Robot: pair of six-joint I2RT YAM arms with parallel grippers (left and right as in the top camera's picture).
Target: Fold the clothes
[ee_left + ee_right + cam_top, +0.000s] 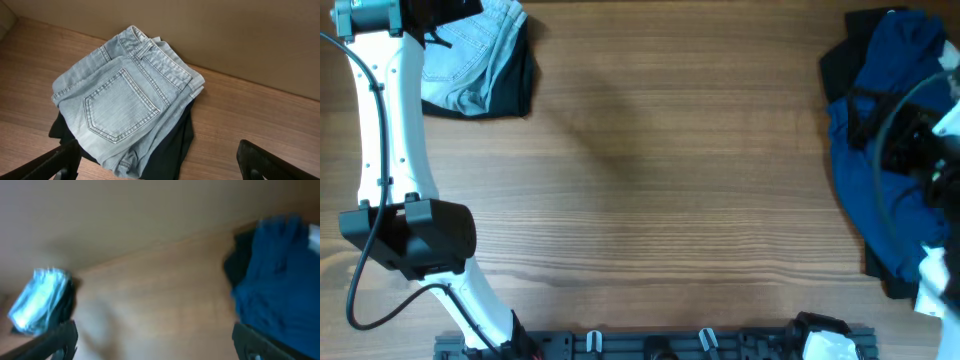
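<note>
Left gripper (159,162) hovers high above the jeans (120,95), its jaws standing wide apart with nothing between them. The jeans lie folded into a compact stack at the far-left corner of the table (650,180), resting on a black garment (170,150) that shows along their lower and right edges.

The denim is pale, faded blue with a coarse twill face. The back pocket (120,107) is outlined in double stitching, and the waistband (160,55) forms a thick ridge on the far side. It should handle as soft but fairly heavy cloth. It looks stiffer at the seams and band, not slippery, and not fragile.

Several layers are stacked, so pinching only the top one would likely peel the fold open. The doubled edge nearest the gripper, or the waistband, looks like the firmest place to take hold. The black cloth beneath seems thinner and limper, and it could drag along.

Beyond the stack the wood-grain tabletop is smooth and matte.

Right gripper (160,342) is also spread and empty, though its view is blurred. It is by the right edge of the table near a crumpled blue garment (890,150), which looks light, floppy and unfolded.
</note>
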